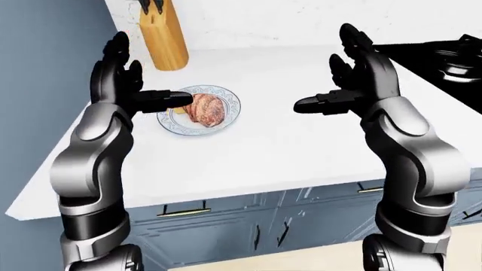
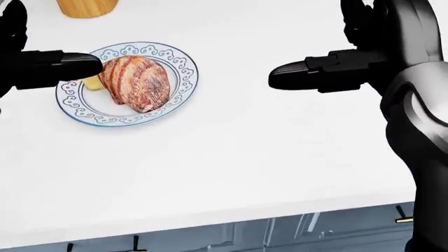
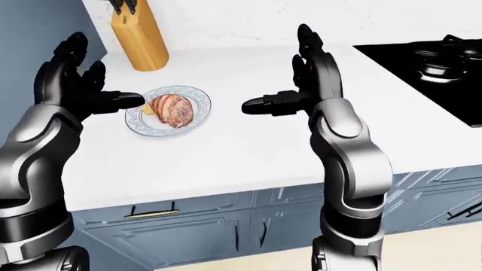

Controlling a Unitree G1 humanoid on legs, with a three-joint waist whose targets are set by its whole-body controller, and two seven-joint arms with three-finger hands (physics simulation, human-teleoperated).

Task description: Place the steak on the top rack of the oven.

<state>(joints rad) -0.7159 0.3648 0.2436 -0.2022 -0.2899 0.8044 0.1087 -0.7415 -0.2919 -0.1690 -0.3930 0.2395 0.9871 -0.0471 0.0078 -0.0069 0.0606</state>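
A brown-red steak lies on a round plate with a blue patterned rim on the white counter, with a small yellow piece beside it. My left hand is open and raised at the plate's left edge, its thumb reaching over the rim. My right hand is open and raised to the right of the plate, apart from it, thumb pointing toward the steak. Both hands are empty. No oven shows.
A wooden knife block stands above the plate by the wall. A black stovetop lies at the right of the counter. Grey-blue cabinet doors and drawers run below the counter edge. A blue wall is at left.
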